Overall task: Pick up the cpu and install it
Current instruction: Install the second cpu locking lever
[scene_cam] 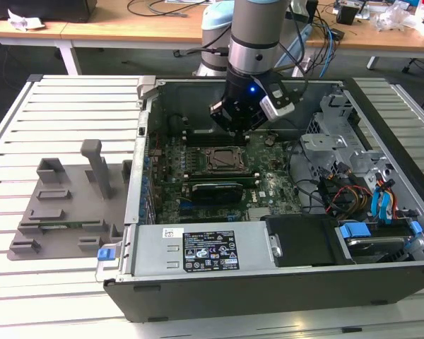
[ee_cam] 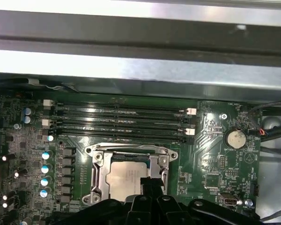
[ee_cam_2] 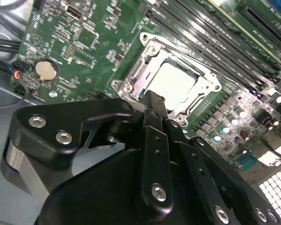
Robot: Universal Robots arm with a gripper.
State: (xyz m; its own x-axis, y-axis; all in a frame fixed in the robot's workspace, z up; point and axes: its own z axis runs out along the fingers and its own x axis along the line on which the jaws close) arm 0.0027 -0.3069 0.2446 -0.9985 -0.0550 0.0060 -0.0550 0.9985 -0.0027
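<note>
One cpu (ee_cam_2: 174, 84) present, lying flat in the socket frame (ee_cam_2: 131, 79) on the green motherboard (scene_cam: 268, 187), silver-grey top facing up. It is square, so no long axis can be read; its edges run parallel with the frame's sides in both wrist views. One socket, one metal frame around it.

One gripper (ee_cam_2: 152, 101) hangs above the board inside the open computer case (scene_cam: 155, 95), its tip just over one edge of the cpu (ee_cam: 124, 176). Jaws look closed together with nothing between them, fingertips meeting at a single black point; whether the tip touches the chip cannot be told.

Four long memory slots (ee_cam: 119, 124) run side by side past the socket. One round coin cell (ee_cam: 235, 138) sits on the board well apart from the socket. One row of blue-topped capacitors (ee_cam: 45, 168) flanks the frame.

One grey plastic holder tray (scene_cam: 63, 205) rests on the slatted bench (scene_cam: 71, 113), at the exterior view's left of the case.
</note>
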